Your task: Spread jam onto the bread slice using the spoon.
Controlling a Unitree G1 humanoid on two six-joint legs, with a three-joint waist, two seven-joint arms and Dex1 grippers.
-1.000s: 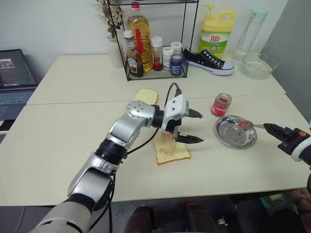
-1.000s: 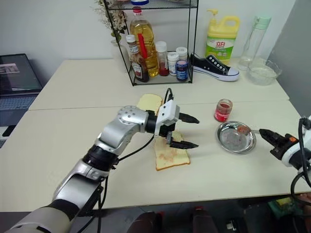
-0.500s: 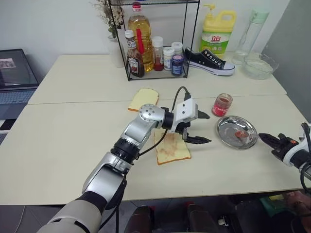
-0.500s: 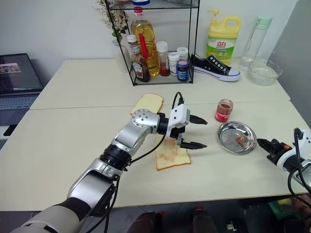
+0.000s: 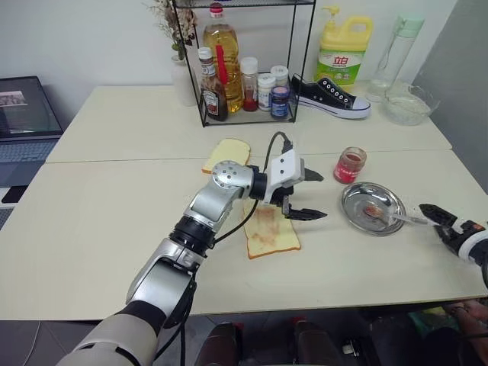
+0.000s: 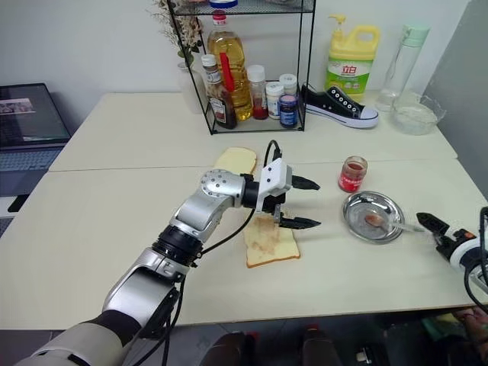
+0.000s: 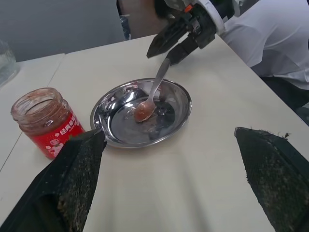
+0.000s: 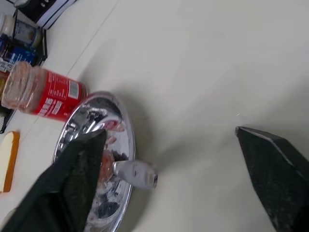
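- The right hand point(image 5: 431, 214) sits near the desk's point(image 5: 114, 229) right edge, low over the top, its two black fingers apart and holding nothing. In the left wrist view its tips are just beside the end of the spoon's handle; I cannot tell whether they touch it.
- The spoon point(image 7: 150, 96) lies in the round steel plate point(image 5: 352, 216), bowl down near the plate's middle with a smear of red on it, handle sloping out over the rim toward the right hand.
- The plate rests on the desk toward the right edge, between the right hand and the bread slice.
- The bread slice point(image 5: 276, 237) lies flat near the middle of the desk, closer to the front edge than the other slice, with a thin reddish smear on its top.
- The left hand point(image 5: 314, 194) hovers above the far right corner of that slice, pointing toward the plate, fingers spread wide and empty.
- The jam point(image 5: 349, 165) jar stands upright just beyond the plate, lid off, red label facing forward.
- A second bread slice point(image 5: 227, 152) lies flat farther back, beside the seam between the two desk tops.
- Toward the back edge stand a wire rack point(image 5: 242, 69) of bottles, a black sneaker point(image 5: 330, 97) and a yellow detergent jug point(image 5: 341, 49).
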